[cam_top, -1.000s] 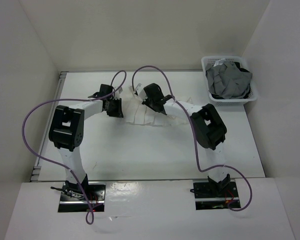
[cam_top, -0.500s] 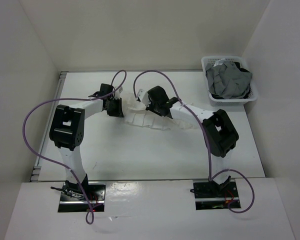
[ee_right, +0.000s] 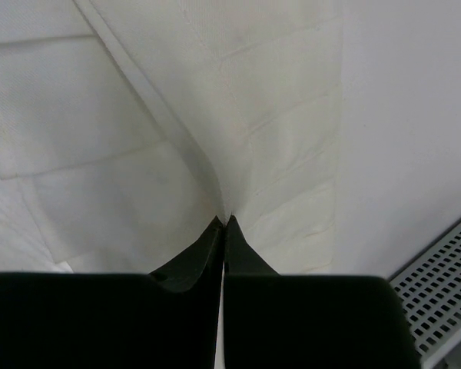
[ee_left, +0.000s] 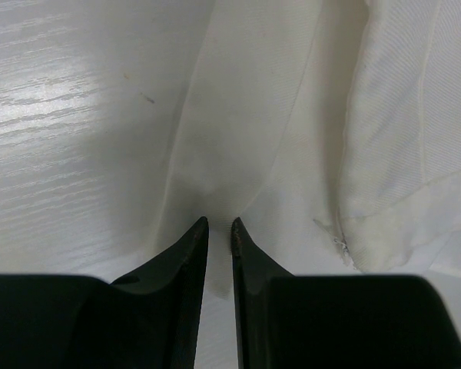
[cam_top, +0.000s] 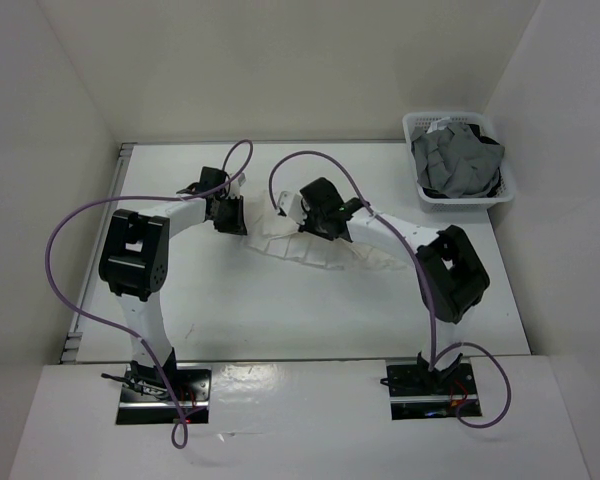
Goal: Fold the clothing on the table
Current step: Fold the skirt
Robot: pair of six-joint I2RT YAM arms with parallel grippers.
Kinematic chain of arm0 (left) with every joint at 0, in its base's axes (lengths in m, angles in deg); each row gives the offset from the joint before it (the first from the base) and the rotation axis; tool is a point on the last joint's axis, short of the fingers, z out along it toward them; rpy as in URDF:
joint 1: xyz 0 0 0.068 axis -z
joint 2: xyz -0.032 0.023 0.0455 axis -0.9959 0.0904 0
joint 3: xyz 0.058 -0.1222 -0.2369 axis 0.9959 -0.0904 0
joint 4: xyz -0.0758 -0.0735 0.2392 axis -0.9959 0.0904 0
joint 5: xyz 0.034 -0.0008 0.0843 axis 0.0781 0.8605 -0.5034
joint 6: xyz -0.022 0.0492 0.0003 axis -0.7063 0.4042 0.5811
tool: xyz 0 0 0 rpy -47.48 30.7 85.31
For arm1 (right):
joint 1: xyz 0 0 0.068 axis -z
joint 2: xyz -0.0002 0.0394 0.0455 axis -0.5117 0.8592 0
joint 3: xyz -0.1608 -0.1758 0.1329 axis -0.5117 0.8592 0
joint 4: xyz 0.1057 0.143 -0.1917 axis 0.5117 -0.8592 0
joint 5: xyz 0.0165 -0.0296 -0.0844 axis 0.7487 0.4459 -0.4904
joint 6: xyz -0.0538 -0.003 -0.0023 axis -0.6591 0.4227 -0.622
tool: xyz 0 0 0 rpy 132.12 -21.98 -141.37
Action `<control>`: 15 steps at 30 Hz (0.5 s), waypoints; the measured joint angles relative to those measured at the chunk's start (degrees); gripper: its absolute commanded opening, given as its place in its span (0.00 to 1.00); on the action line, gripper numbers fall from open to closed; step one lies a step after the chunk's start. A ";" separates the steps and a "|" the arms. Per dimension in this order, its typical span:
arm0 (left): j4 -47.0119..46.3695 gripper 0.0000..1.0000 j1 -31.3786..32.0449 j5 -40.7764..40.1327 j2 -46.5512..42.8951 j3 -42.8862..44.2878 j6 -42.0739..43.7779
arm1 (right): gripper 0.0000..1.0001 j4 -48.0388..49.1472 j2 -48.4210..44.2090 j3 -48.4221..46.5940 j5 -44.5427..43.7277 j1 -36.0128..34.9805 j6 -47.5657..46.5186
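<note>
**Two-point pinch ahead of a fold**

Top view: I see the skirt [cam_top: 320, 250] lying mid-bench [cam_top: 280, 310], with the left fingers [cam_top: 230, 218] at its left end and right fingers [cam_top: 305, 213] over its middle. Left wrist: fingers nearly closed on a fabric fold. Right wrist: fingers pressed tight on cloth, probably so that I can carry this edge over

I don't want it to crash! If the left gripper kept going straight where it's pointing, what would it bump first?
The white skirt. The tips of the left gripper sit right at the cloth, which bunches toward them as if pinched. Behind that thin fabric is probably the table, though depth is unclear.
</note>
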 measured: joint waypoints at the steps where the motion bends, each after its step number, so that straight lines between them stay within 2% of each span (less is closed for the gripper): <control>1: 0.02 0.25 0.00 0.00 0.00 0.00 0.00 | 0.00 -0.37 -0.61 0.04 0.13 -0.02 -0.20; 15: 0.81 0.25 -0.11 0.09 0.31 0.59 0.04 | 0.00 -6.38 -3.19 2.89 1.95 -5.70 -1.95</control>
